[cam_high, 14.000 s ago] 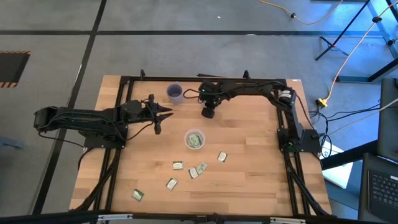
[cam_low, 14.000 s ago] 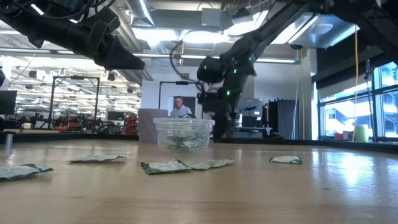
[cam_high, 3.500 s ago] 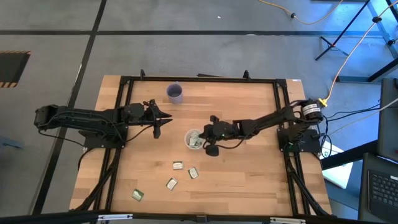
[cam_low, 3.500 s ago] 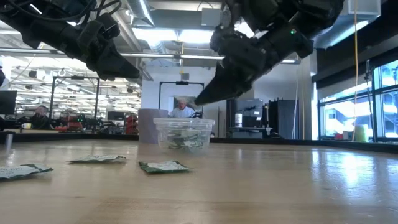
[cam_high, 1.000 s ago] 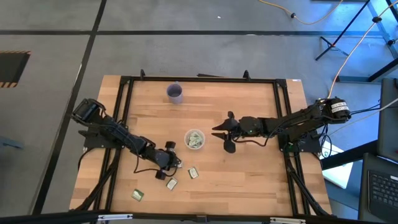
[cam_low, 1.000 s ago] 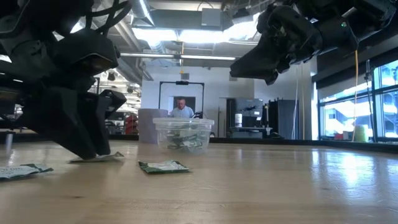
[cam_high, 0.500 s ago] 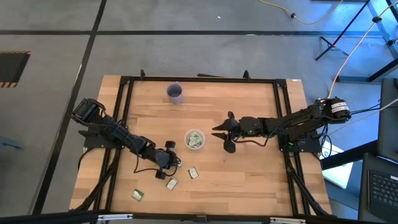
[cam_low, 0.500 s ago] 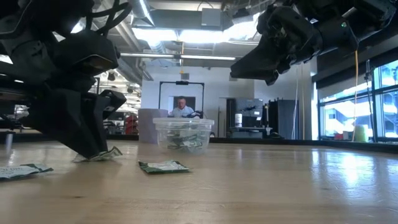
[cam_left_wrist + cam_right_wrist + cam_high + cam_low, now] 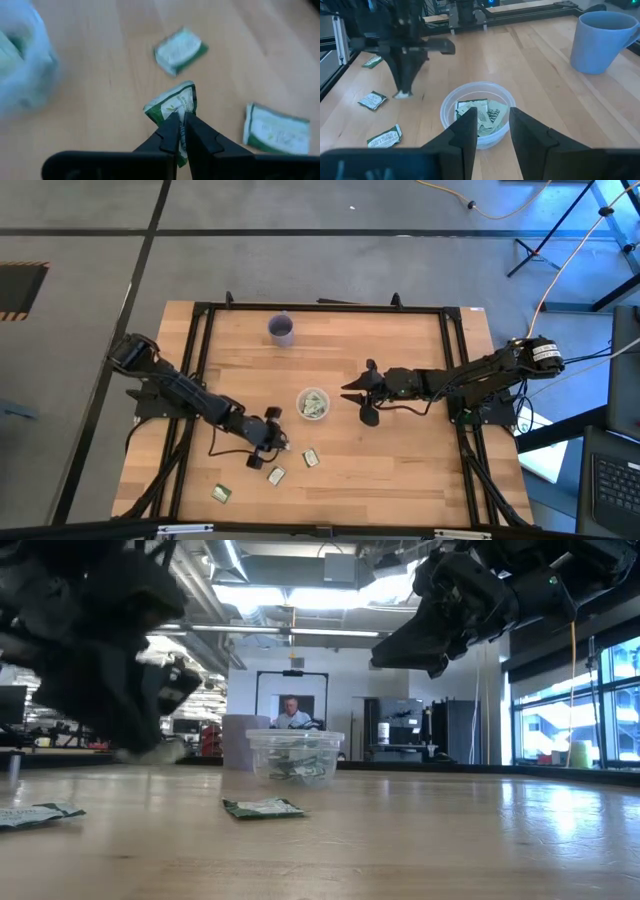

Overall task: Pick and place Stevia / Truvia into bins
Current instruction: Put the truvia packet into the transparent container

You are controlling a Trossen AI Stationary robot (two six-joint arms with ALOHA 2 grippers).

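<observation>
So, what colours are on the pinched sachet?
Green and white sachet, clearest in the left wrist view.

Green-and-white sachets [image 9: 311, 458] lie on the pale wooden table [image 9: 400, 460], beside a clear whitish cup [image 9: 313, 404] and a purple cup [image 9: 282, 330].

A purple cup [image 9: 282, 330] stands upright on the wooden table [image 9: 400, 450] toward 11 o'clock. Beyond the table, a person [image 9: 291, 713] shows in a doorway.
</observation>
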